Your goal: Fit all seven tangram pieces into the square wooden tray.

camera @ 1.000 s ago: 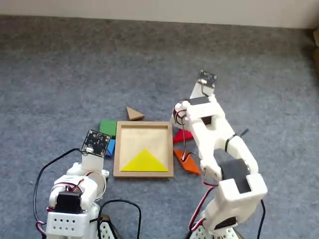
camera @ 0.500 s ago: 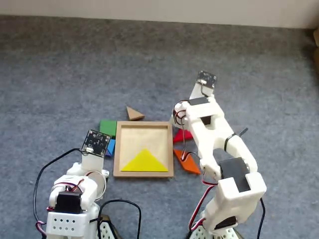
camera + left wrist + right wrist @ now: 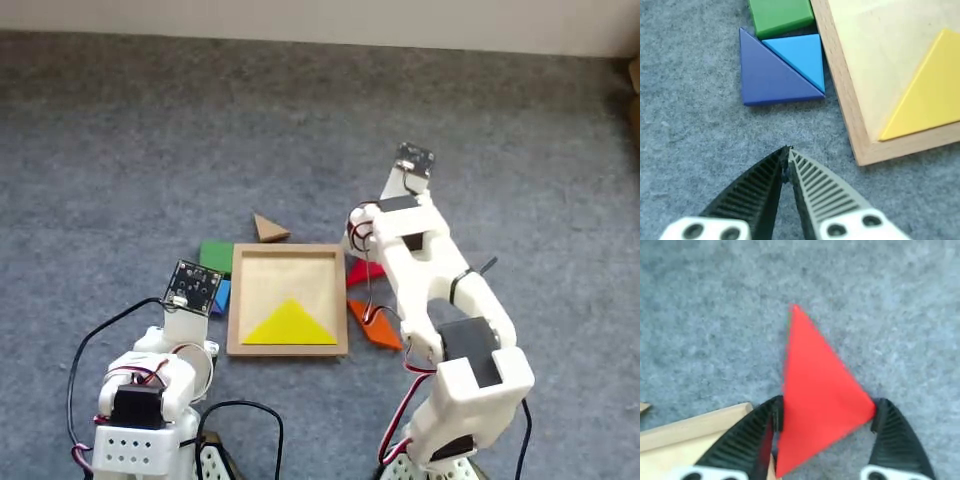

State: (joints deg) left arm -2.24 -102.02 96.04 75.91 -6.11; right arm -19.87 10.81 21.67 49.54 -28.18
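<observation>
Hardly anything shifted: the right arm nudged the red piece a shade closer to the tray.

Over the last second the right end effector (image 3: 827, 405) stayed low at the right edge of the square wooden tray (image 3: 288, 249), its fingers pressed against two sides of the red wooden triangle (image 3: 815, 390); it appeared to be gripping the piece, which crept only slightly toward that edge. The left end effector (image 3: 787, 150) kept still, pinched closed and empty, above the grey carpeted desk (image 3: 150, 120) by the tray's near left corner. Only the yellow triangle (image 3: 289, 324) lay inside, along the tray's near edge. By my reading the red piece was still outside, one of six pieces loose around the tray in the middle of the desk.
</observation>
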